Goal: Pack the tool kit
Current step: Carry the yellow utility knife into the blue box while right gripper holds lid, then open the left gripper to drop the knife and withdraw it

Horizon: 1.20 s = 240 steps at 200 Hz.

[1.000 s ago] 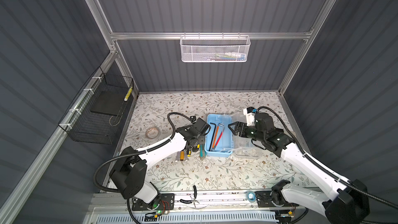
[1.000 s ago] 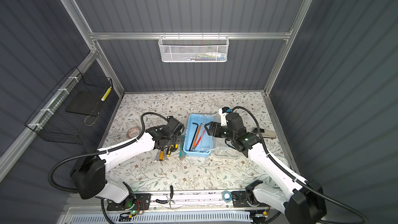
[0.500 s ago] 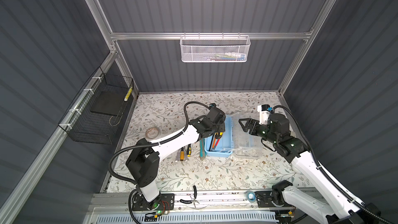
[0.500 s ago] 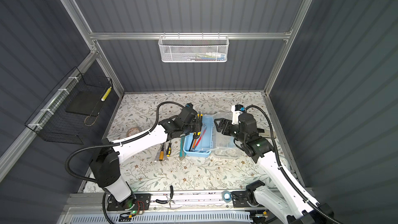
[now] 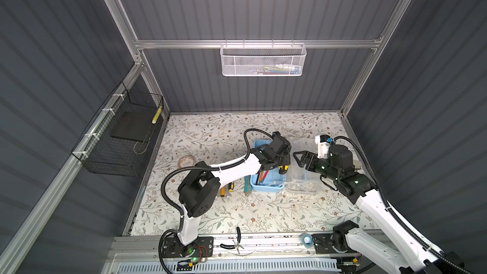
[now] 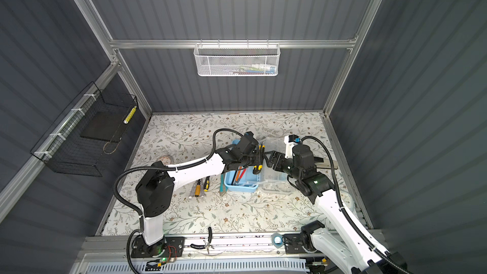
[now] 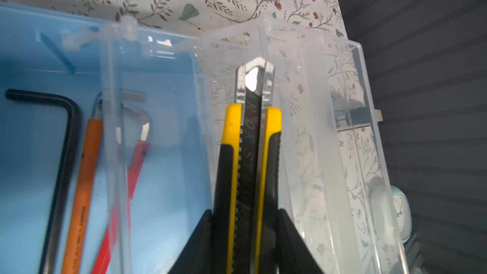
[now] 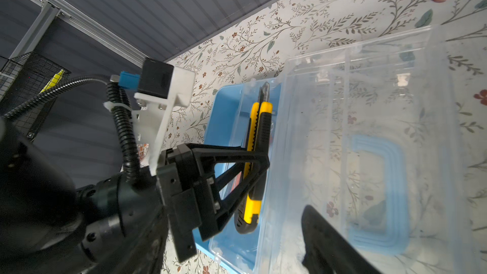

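As left gripper [image 7: 245,216] pinches it, knife [image 7: 247,154] (yellow-black) overhangs box [image 7: 21,35].

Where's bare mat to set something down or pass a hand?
Free: wide strip between blue box and front rail; far strip along back wall. Crowded: left hand, holding the knife, and right hand at the box; screwdrivers beside it.

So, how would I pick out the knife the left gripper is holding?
On the floral table, find the light-blue box at the centre. The left gripper hangs at its right edge, shut on the knife. It is yellow and black, with a metal tip, unlike the teal knife lying flat left of the box.
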Motion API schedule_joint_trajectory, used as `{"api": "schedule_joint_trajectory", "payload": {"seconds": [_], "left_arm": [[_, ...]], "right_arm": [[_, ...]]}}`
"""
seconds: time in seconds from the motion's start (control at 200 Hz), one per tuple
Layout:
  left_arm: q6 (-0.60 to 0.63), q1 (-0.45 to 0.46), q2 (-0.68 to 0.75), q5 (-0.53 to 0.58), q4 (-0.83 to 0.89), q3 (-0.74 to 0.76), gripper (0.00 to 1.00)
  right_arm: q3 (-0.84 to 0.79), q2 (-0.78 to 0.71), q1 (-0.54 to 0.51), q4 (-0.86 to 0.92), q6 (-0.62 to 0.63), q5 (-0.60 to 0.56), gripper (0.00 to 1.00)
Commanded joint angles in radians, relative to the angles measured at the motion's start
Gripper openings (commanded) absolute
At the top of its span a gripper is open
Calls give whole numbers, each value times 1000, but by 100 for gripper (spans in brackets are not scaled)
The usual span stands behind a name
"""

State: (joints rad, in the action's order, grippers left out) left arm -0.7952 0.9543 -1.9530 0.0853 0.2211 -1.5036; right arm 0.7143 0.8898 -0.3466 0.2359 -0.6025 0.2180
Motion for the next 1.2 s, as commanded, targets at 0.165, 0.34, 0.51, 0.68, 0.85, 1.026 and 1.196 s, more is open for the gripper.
{"api": "schedule_joint_trajectory", "payload": {"seconds": [0.165,0.34,0.51,0.68,0.85,1.026,1.196], "left_arm": [[-36,4,-45,-24,-15,-76,40],[-6,0,-58,-34,12,-116,58],[31,-2,-13,9,33,-100,58],[118,-2,104,148,106,-49,61],[162,-28,250,237,165,79,65],[192,-98,397,259,220,237,70],[204,-213,481,158,220,333,72]], "right_arm": [[-22,-33,10,0,-2,10,80],[-16,-43,11,17,3,12,81],[3,-51,11,35,13,24,81],[23,-41,10,39,25,59,80],[68,-14,6,80,44,71,80],[96,-8,-7,104,43,53,80],[115,0,-65,128,32,-6,80]]}}
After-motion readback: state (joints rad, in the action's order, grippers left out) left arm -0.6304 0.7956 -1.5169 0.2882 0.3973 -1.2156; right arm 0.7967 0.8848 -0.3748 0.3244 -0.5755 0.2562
